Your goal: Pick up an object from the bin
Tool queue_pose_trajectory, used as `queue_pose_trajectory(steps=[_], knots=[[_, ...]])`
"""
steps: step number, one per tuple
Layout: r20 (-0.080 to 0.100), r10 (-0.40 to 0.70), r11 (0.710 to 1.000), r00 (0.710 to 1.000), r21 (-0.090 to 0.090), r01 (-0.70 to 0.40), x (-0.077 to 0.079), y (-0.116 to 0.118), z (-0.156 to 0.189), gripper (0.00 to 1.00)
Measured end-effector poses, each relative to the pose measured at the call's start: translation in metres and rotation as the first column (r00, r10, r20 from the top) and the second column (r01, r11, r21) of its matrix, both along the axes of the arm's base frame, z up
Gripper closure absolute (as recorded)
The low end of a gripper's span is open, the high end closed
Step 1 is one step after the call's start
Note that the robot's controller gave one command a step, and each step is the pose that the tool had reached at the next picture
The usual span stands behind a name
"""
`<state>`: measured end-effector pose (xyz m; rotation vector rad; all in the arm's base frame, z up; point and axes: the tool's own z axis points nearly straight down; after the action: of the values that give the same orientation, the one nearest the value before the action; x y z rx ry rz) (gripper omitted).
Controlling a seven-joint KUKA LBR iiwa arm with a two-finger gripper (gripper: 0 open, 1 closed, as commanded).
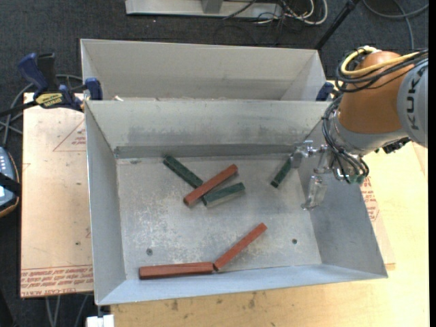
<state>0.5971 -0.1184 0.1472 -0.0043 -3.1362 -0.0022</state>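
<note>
By the bin's [102, 203] front edge a flat red bar [176, 271] meets a slanted red bar [238, 246] end to end. Mid-floor, a middle red bar [211, 185] touches a thin green bar [182, 172] and a thick green bar [223, 194]. Near the back-right corner a short green bar [281, 174] lies alone, its long axis running back-right to front-left. The gripper [303, 181] hangs just right of it, spread wide and empty. A small shift left would likely straddle the bar.
</note>
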Motion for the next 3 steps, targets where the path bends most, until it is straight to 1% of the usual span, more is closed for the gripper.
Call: queue_pose_trajectory(steps=[1,2,3], knots=[[0.007,0.392,0.92,0.92,0.001,-0.392,0.049,0.004,-0.08,0.0],[0.011,0.574,0.819,0.819,-0.005,-0.574,0.057,-0.008,-0.046,0.0],[0.009,0.725,0.689,0.689,-0.004,-0.725,0.06,-0.017,-0.047,0.0]])
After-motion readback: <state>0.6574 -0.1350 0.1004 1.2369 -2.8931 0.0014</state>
